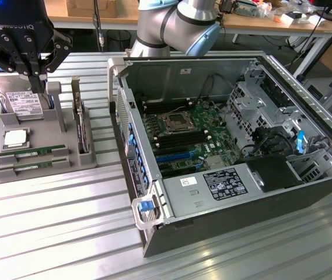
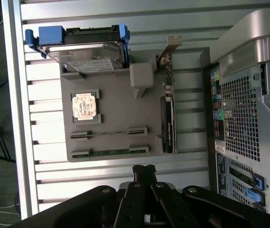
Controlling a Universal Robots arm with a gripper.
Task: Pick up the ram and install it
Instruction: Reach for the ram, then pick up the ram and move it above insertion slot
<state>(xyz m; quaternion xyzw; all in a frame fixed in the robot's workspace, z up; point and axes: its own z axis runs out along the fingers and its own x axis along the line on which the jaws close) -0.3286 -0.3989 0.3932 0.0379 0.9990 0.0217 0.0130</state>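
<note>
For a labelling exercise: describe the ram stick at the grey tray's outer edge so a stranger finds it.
To the exterior view's left of the open computer case sits a grey tray. Beyond its hard drive and silver processor lie two green sticks; the ram is the one farther from the processor, along the tray's edge.

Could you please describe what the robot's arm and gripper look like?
The arm is built of rounded silver-grey tube segments with a pale blue cap at a joint. The gripper is black, with a broad body bearing pale lettering and angled linkage bars joined by small round pins.
</note>
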